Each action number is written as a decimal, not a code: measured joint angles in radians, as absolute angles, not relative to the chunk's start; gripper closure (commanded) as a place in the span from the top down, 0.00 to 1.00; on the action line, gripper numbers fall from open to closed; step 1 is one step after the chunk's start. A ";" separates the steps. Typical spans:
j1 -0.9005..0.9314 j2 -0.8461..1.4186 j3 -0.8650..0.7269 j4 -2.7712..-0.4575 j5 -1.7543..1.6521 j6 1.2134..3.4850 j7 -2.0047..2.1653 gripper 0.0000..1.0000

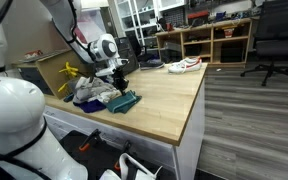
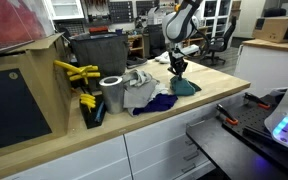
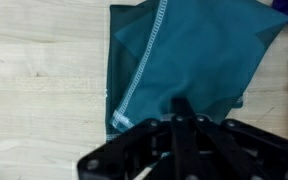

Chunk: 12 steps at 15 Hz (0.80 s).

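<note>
A teal cloth with white stitching (image 3: 184, 50) lies on the light wooden table (image 3: 44, 90). It shows in both exterior views (image 1: 125, 101) (image 2: 184, 87). My gripper (image 3: 181, 105) is directly above it with its black fingers pressed together near the cloth's edge, and folds run out from the tips. In both exterior views the gripper (image 1: 119, 84) (image 2: 178, 70) points straight down onto the cloth.
A pile of white, grey and blue clothes (image 1: 90, 92) (image 2: 144, 93) lies beside the teal cloth. Yellow tools (image 2: 76, 72) and a metal cylinder (image 2: 111, 93) stand near a cardboard box. A white and red shoe (image 1: 184, 65) lies at the table's far end.
</note>
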<state>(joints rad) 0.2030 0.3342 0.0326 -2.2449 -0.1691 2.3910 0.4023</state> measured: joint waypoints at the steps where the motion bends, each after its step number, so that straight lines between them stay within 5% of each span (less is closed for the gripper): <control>1: 0.203 0.334 0.027 -2.251 -0.184 2.404 0.412 0.00; 12: 0.205 0.356 -0.068 -2.283 -0.301 2.502 0.511 0.00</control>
<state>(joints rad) 0.2047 0.3563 -0.0676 -2.2827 -0.3014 2.5023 0.5114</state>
